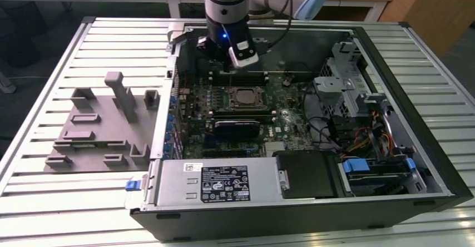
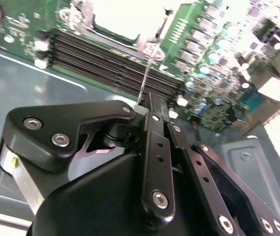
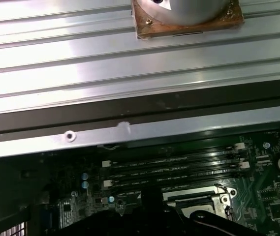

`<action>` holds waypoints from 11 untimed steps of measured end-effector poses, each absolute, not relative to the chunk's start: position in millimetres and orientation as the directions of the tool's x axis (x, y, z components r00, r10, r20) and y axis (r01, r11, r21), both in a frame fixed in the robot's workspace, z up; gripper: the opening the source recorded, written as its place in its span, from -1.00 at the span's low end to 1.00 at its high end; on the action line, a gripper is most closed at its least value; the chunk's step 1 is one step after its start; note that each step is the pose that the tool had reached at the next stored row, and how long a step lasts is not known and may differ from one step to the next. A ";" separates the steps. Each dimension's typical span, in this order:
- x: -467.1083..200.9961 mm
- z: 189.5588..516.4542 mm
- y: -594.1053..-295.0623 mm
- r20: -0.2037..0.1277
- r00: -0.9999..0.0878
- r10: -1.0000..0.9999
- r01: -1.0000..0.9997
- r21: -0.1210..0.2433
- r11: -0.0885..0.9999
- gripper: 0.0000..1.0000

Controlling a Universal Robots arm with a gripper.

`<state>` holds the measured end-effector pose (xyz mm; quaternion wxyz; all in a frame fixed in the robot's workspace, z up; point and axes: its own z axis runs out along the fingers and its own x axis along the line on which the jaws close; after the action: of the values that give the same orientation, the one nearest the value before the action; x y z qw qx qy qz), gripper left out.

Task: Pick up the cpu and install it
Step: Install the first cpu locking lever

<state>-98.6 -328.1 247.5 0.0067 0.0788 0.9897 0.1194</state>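
Note:
The cpu (image 1: 243,97) lies flat in the motherboard socket inside the open computer case, its pale metal top facing up. It appears as a bright pale square (image 2: 122,17) in the second wrist view. My gripper (image 1: 227,67) hangs over the memory slots (image 1: 239,76) just behind the socket, a little above the board. In the second wrist view its black fingers (image 2: 155,123) are pressed together, so the gripper (image 2: 152,102) is shut. A thin metal socket lever (image 2: 146,73) runs from the socket up to the fingertips; whether it is gripped I cannot tell.
The computer case (image 1: 415,163) lies open on a slatted metal table (image 1: 44,202). A grey moulded fixture tray (image 1: 97,136) sits at the exterior view's left. Power supply (image 1: 215,183), drive cage (image 1: 375,172) and cables (image 1: 356,130) crowd the case's near and right parts.

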 end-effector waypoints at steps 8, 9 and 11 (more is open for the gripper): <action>-77.5 247.5 -328.1 0.006 -0.987 0.158 0.155 0.237 0.959 -0.79; -76.5 247.5 -328.1 0.006 -0.987 0.158 0.155 0.237 0.959 -0.79; -76.1 247.5 -328.1 0.006 -0.987 0.158 0.155 0.237 0.959 -0.79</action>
<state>-76.1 -328.1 247.5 0.0066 0.0789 0.9897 0.1194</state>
